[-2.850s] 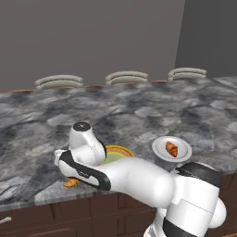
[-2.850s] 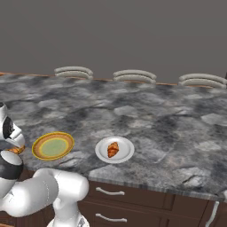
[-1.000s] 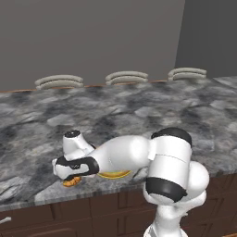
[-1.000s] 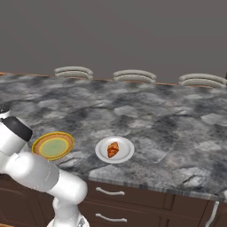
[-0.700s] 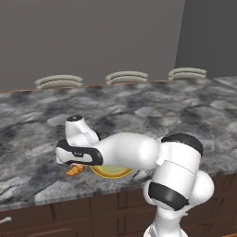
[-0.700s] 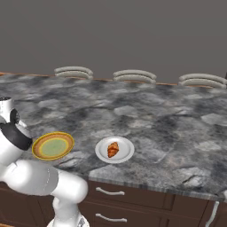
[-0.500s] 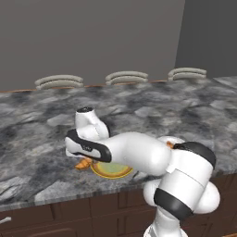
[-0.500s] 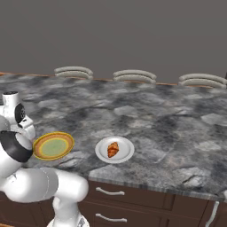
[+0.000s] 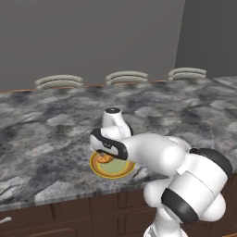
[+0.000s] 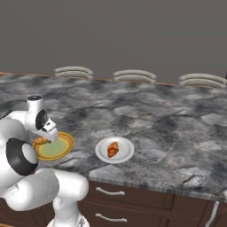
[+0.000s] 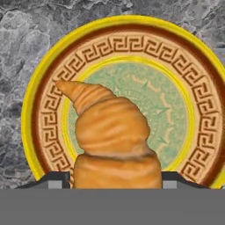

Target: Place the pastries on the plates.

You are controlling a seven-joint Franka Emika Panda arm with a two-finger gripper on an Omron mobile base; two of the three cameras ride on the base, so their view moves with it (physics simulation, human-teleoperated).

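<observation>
1. left base view: jaws hidden under the wrist; a croissant (image 9: 104, 158) sits over the left rim of the yellow-rimmed plate (image 9: 121, 171); the arm bends low over the bench (image 9: 51, 139).
2. right base view: a second croissant (image 10: 113, 149) lies on the white plate (image 10: 126, 150).
3. hand view: jaws clamp the croissant's base, its tip over the plate.

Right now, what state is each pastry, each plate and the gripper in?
Gripper: shut on a croissant, over the yellow plate.
Held croissant: gripped between the fingertips, above the yellow plate's left rim.
Yellow plate: on the counter; whether the held croissant touches it yet is unclear.
White plate: on the counter, with a croissant on it.
Second croissant: lying on the white plate.
</observation>
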